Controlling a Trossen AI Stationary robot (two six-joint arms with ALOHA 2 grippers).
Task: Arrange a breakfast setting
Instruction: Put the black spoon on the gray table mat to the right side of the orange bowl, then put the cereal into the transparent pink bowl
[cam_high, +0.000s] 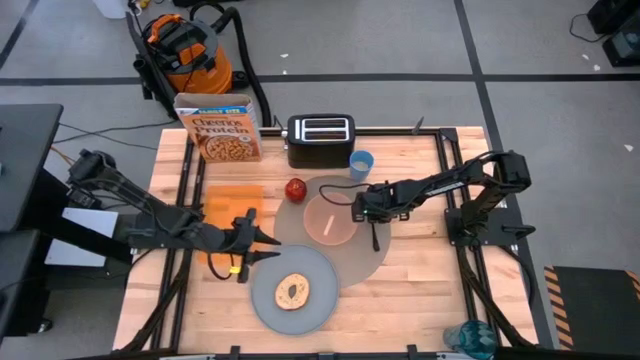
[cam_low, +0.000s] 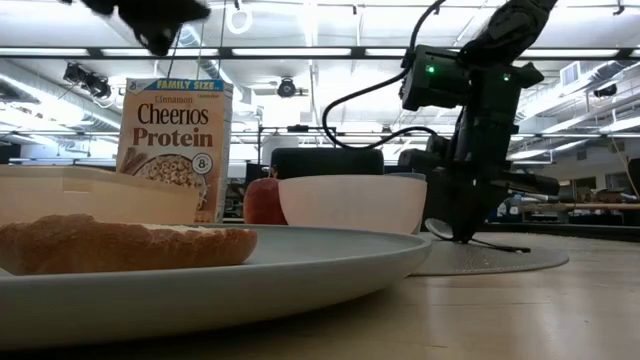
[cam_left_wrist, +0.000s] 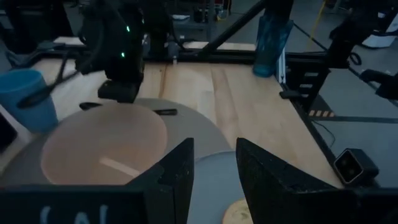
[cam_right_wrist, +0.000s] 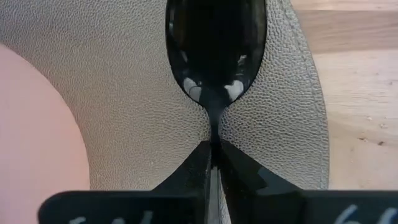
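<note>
A round grey placemat (cam_high: 365, 255) lies mid-table. On it stands the translucent pink bowl (cam_high: 328, 218). The blue-grey plate (cam_high: 265, 300) overlaps the mat's near left edge and carries the bagel (cam_high: 293, 290). The red-yellow apple (cam_high: 296, 188) and the blue cup (cam_high: 361, 163) stand at the mat's far edge. My right gripper (cam_high: 372, 212) is shut on the black spoon (cam_high: 376, 238), to the right of the bowl. My left gripper (cam_high: 268, 247) is open and empty, above the plate's far left rim. My right gripper pinches the spoon's handle at its narrow neck (cam_right_wrist: 214, 134), just behind the spoon's bowl (cam_right_wrist: 214, 50), between its two fingertips. The fingers come from above, pointing down (cam_low: 462, 232). The spoon is down at the placemat (cam_right_wrist: 130, 99), with its bowl over the mat's right part.
A Cheerios box (cam_high: 220, 125) and a black toaster (cam_high: 320, 140) stand at the far edge. An orange board (cam_high: 232, 205) lies left of the mat. A blue-green bottle (cam_high: 470, 340) stands at the near right corner. Bare wood lies right of the mat.
</note>
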